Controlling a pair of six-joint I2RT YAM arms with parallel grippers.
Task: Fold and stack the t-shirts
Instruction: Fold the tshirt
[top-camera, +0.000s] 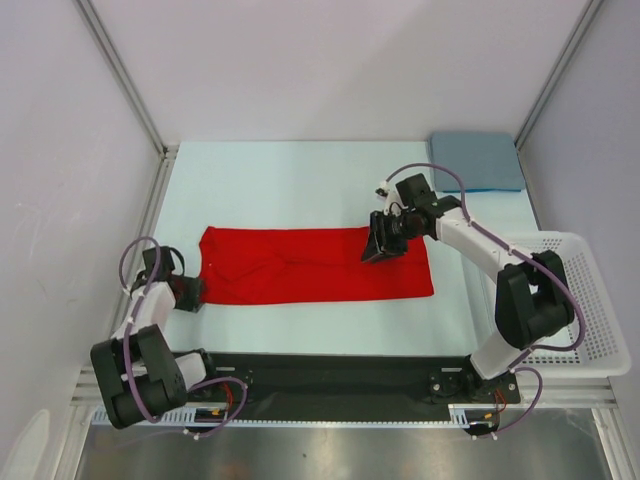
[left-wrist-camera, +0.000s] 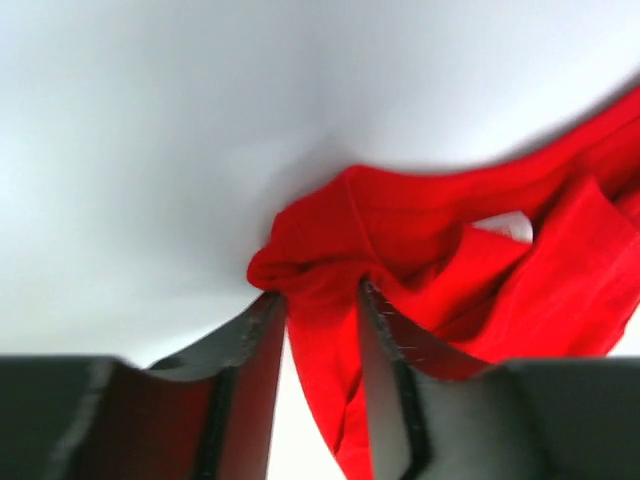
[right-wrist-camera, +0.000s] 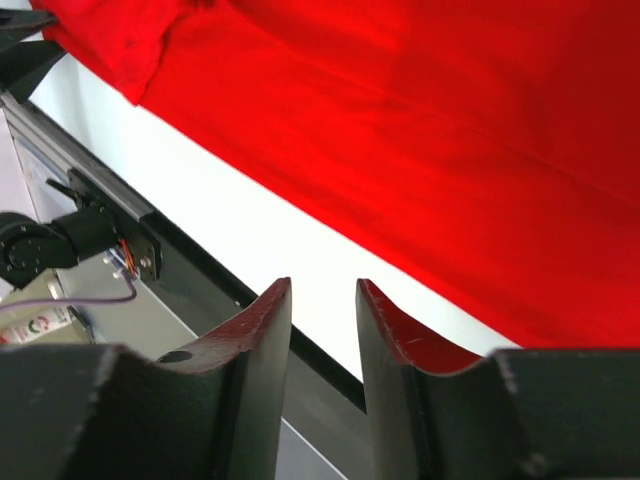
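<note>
Roughly halfway, I'd say. The blue t-shirt is done: folded square and parked flat at the far right corner of the bench, well apart from everything else. The red t-shirt is the one in hand. It lies mid-bench as a long flat band running left to right, so the lengthwise fold looks finished, but it's far too long to stack as is. The left claw sits low at the band's left end. In the left wrist view its jaws are drawn in close w/ a bunched ridge of red cloth between them, so it looks pinched on that end of the shirt. The right claw hovers over the band's right part near the far edge. Its jaws stand partly apart w/ nothing between them but bare bench and the black rail beyond, so it's empty. The right end has no hold on it yet, and prob. needs one before the band can be doubled over cleanly. What's left, as I judge it: fold the red band across its length once or twice into a square approx. matching the blue one, then set one shirt on the other. The white basket at the right edge isn't involved.
</note>
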